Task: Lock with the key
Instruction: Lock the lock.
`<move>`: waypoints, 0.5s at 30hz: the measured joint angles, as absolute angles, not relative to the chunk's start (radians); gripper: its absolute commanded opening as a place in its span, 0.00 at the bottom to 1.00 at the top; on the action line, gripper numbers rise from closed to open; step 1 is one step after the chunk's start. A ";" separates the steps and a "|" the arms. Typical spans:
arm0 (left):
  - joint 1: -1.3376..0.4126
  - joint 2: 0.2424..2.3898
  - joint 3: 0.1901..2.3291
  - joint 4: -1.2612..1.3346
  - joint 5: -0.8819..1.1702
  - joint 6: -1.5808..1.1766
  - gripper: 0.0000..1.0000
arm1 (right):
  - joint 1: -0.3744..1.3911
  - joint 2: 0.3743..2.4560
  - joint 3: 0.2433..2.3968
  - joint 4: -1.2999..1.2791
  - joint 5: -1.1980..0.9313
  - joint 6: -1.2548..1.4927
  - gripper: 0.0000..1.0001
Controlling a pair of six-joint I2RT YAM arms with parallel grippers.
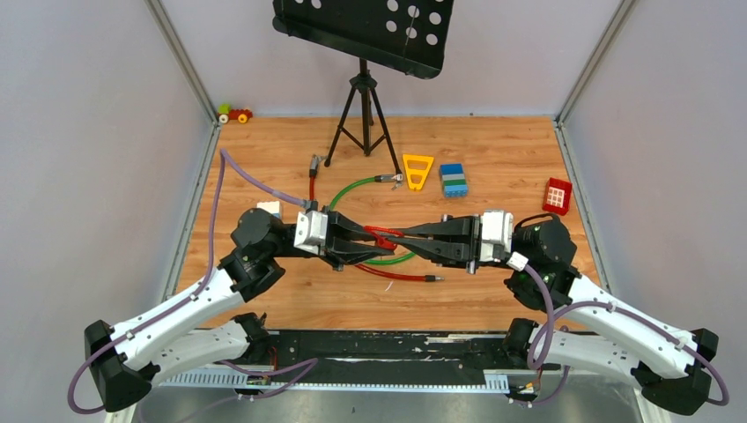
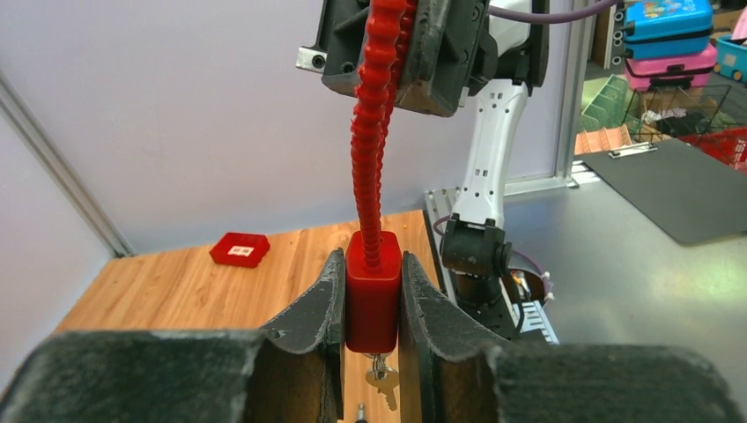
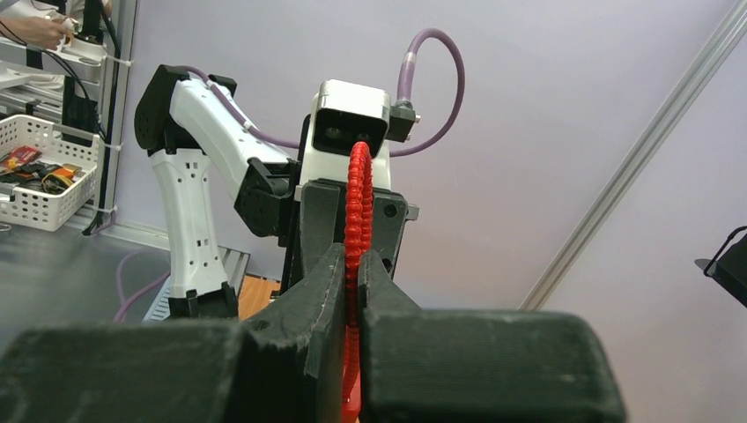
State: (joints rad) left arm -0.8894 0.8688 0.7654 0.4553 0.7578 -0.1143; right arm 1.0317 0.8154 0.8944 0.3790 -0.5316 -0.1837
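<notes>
Aloft, head-on, left tool [image 2: 372, 264] tight on padlock [image 2: 372, 308], right tool [image 3: 352, 264] tight on cable [image 3: 357, 185]

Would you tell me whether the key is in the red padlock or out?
In: the key hangs from the underside of the red padlock, clamped in the left gripper.

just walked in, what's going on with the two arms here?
The left gripper is clamped on the body of a small red padlock. The right gripper is shut on the ribbed red shackle of that lock, so the two arms hold it between them. The small silvery key hangs from the underside of the padlock body, apparently in the keyhole. Neither gripper is on it, so the key turn is not yet done.
</notes>
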 measured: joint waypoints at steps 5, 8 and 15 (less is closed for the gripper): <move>-0.889 0.869 0.764 0.462 0.751 -0.120 0.00 | 1.032 0.826 0.889 0.388 -0.532 -0.181 0.00; -0.889 0.869 0.764 0.468 0.749 -0.126 0.00 | 1.032 0.827 0.889 0.393 -0.532 -0.181 0.00; -0.889 0.869 0.751 0.498 0.722 -0.141 0.00 | 1.032 0.828 0.878 0.414 -0.527 -0.181 0.00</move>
